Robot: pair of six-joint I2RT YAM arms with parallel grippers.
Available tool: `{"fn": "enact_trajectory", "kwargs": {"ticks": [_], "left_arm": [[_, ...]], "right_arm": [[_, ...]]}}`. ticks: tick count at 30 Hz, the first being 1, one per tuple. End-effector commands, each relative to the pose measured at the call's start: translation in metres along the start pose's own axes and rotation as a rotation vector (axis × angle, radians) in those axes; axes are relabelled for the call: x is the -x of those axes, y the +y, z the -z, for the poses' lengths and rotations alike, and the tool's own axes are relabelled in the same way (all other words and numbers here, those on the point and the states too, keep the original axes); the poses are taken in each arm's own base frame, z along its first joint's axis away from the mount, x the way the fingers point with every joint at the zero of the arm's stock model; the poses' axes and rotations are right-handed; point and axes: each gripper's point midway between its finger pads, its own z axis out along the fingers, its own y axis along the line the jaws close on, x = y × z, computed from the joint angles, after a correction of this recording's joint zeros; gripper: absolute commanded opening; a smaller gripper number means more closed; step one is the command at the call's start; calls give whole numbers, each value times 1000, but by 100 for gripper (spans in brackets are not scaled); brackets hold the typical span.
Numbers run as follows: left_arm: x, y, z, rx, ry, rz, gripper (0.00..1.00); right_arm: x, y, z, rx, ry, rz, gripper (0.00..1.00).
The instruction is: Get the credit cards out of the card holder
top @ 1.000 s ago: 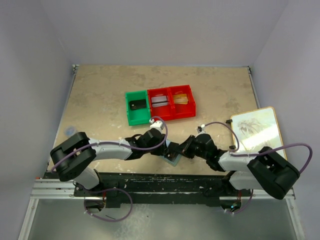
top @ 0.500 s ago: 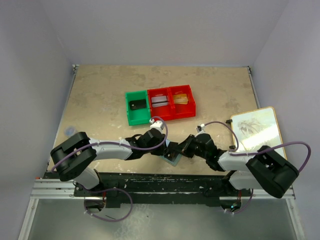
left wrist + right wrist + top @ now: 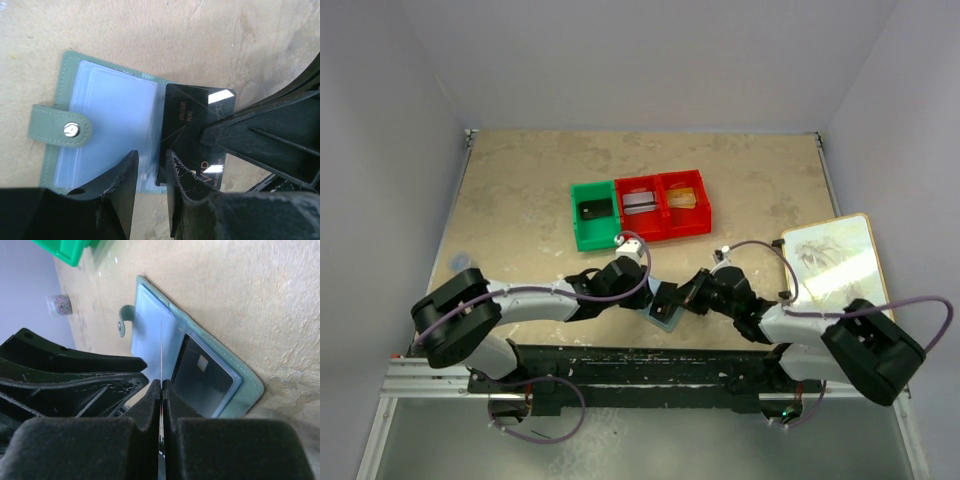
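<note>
While both arms are brought together near the front middle of the desk, a pale illustrated board is seen lying at the desk's right edge, and a green bin is set side by side with two red bins farther back. The left end effector is held partly open over the near edge of the card holder, with nothing clamped between its fingers; whether they press on the holder cannot be told. The right end effector is closed on a black credit card, which is seen edge-on as a thin line in the right wrist view. The card holder is laid open and flat on the desk between the two end effectors, clear pockets facing up. The gripped card is overlapping the holder's right panel, and a second dark card is seated in a pocket. A small snap tab is folded over the left panel's outer edge.
</note>
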Motion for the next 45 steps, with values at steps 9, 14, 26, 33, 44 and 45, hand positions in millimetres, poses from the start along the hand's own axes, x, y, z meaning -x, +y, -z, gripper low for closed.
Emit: {"fn": "enact_trajectory", "kwargs": {"ticks": [9, 14, 26, 33, 44, 45], "left_arm": [[73, 48, 72, 224, -399, 79, 50], [98, 81, 120, 423, -508, 63, 67], [166, 110, 250, 819, -691, -59, 69], [170, 122, 273, 790, -755, -62, 71], [169, 167, 283, 860, -760, 122, 73], [168, 170, 278, 858, -735, 135, 73]], "right_arm": [[38, 49, 34, 103, -176, 255, 0], [56, 90, 49, 217, -265, 425, 0], [87, 186, 61, 375, -403, 858, 0], [89, 215, 34, 332, -399, 1024, 0], [93, 258, -39, 182, -308, 1258, 0], [92, 258, -48, 168, -293, 1298, 0]]}}
